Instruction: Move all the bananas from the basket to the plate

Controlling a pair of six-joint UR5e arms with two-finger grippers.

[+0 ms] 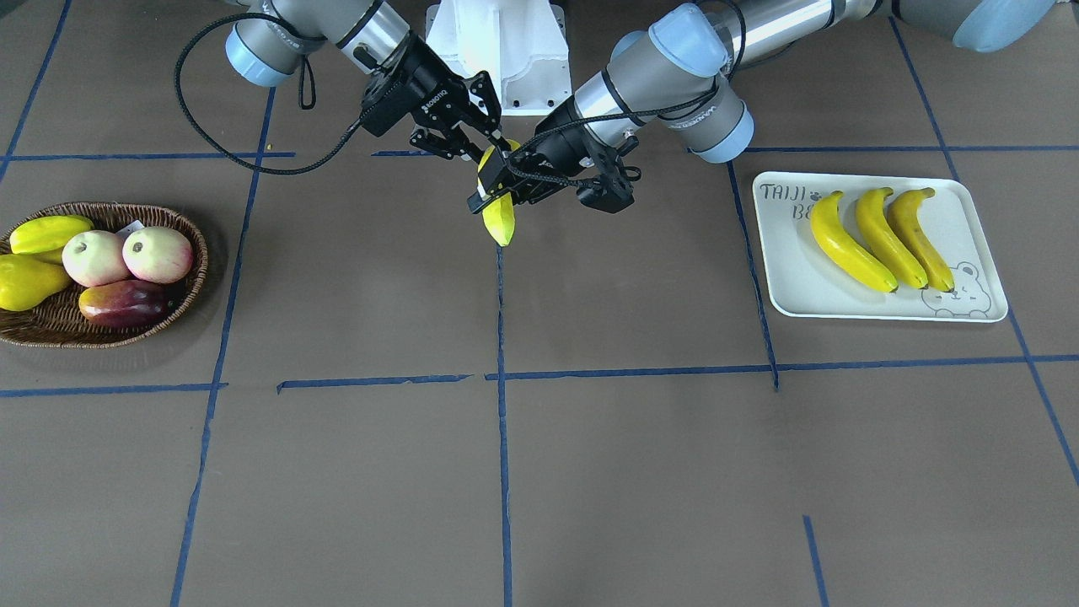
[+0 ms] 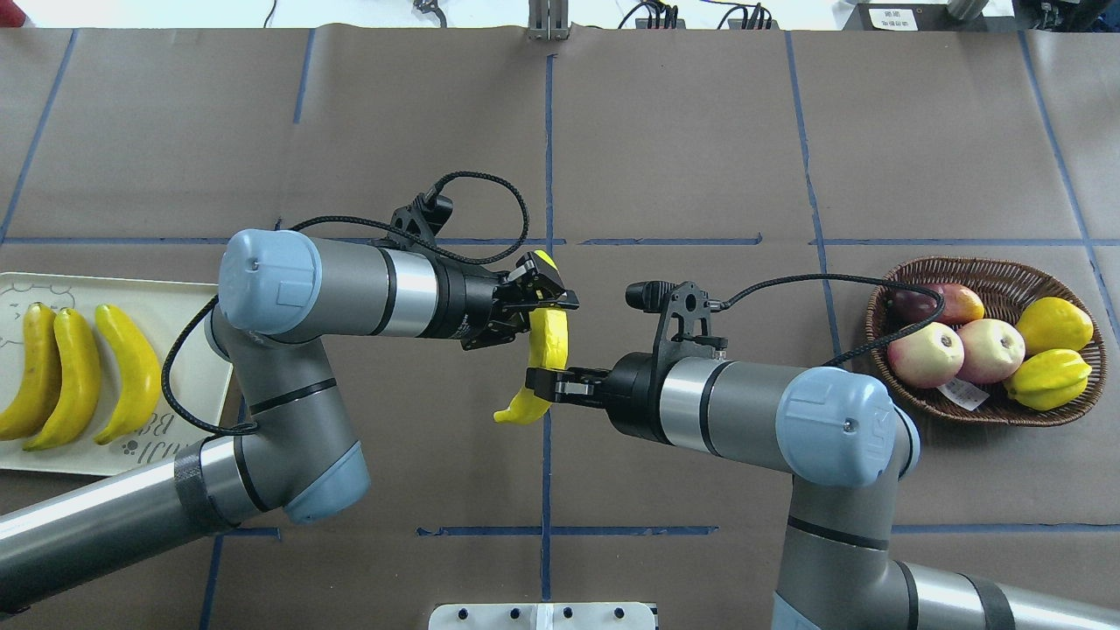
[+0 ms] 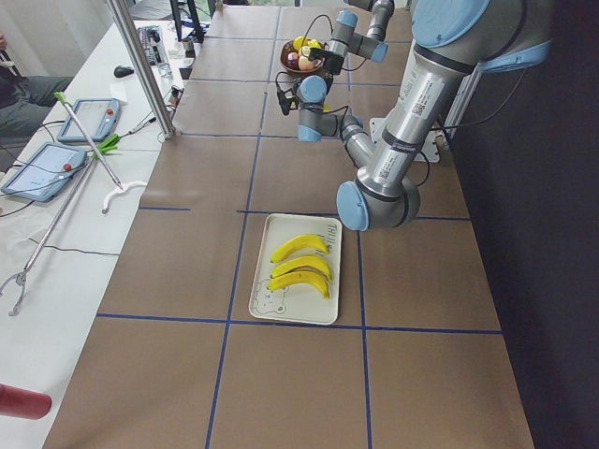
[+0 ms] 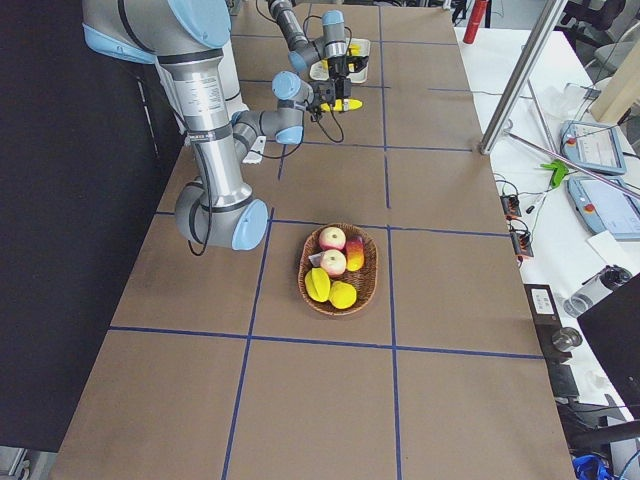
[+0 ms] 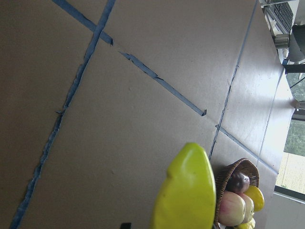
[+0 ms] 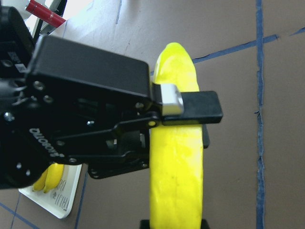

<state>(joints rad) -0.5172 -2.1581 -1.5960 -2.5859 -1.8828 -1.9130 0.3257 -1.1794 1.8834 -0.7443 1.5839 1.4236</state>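
Note:
One yellow banana [image 1: 499,221] [image 2: 549,337] hangs in the air over the table's middle, held by my right gripper. My left gripper [image 1: 497,192] [image 2: 547,302] is closing on its middle, and its pad lies across the banana [image 6: 176,167] in the right wrist view. My right gripper [image 1: 493,147] [image 2: 544,385] is shut on the end nearer the robot. Three bananas [image 1: 881,240] [image 2: 66,376] lie side by side on the white plate [image 1: 801,287] [image 2: 192,306]. The wicker basket [image 1: 101,206] [image 2: 980,262] shows no banana.
The basket holds two apples [image 1: 126,255], a red mango [image 1: 122,303], a yellow pear [image 1: 25,282] and a ridged yellow-green fruit [image 1: 49,233]. The robot's white base [image 1: 497,51] stands behind the grippers. Blue tape lines cross the brown table.

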